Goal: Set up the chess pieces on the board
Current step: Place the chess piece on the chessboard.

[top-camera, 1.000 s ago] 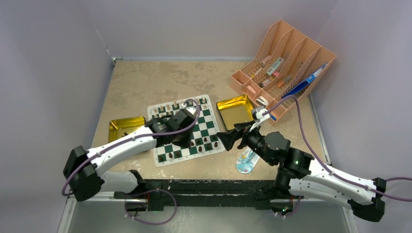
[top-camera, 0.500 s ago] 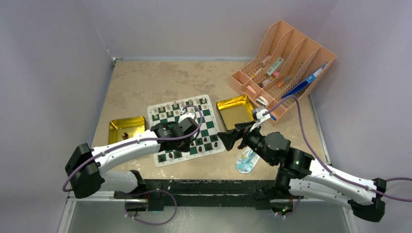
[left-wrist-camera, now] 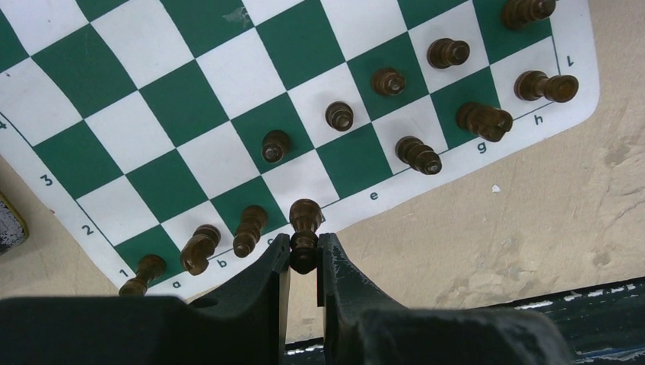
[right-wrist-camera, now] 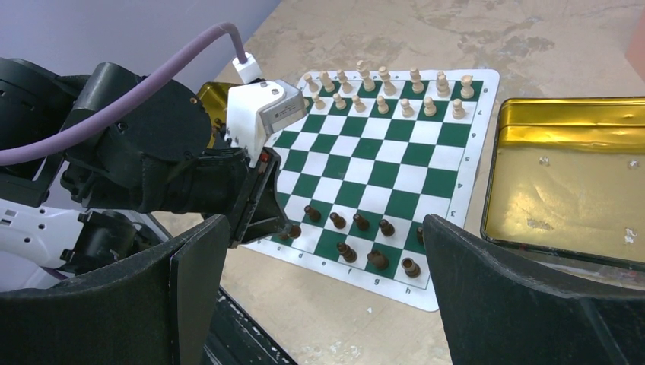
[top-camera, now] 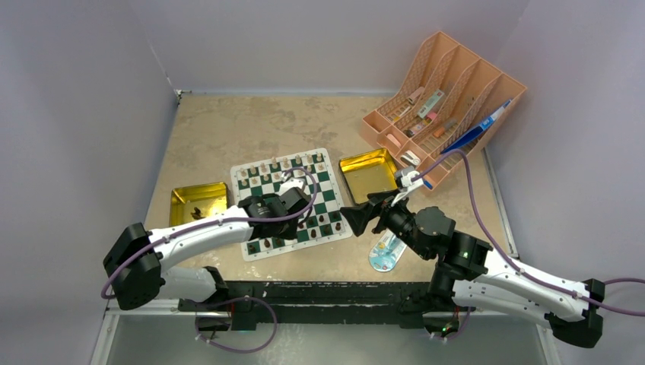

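while left end effector (left-wrist-camera: 304, 262) grips a dark piece (left-wrist-camera: 305, 217) over the board (left-wrist-camera: 190, 99) near edge: placing step; next, seat upright, release. right end effector (right-wrist-camera: 325, 228) agape.

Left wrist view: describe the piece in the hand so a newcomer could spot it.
Find the green-and-white board, then the dark brown pieces along its lettered edge. The held piece, between letters b and e, is the only one pinched by the black left hand.
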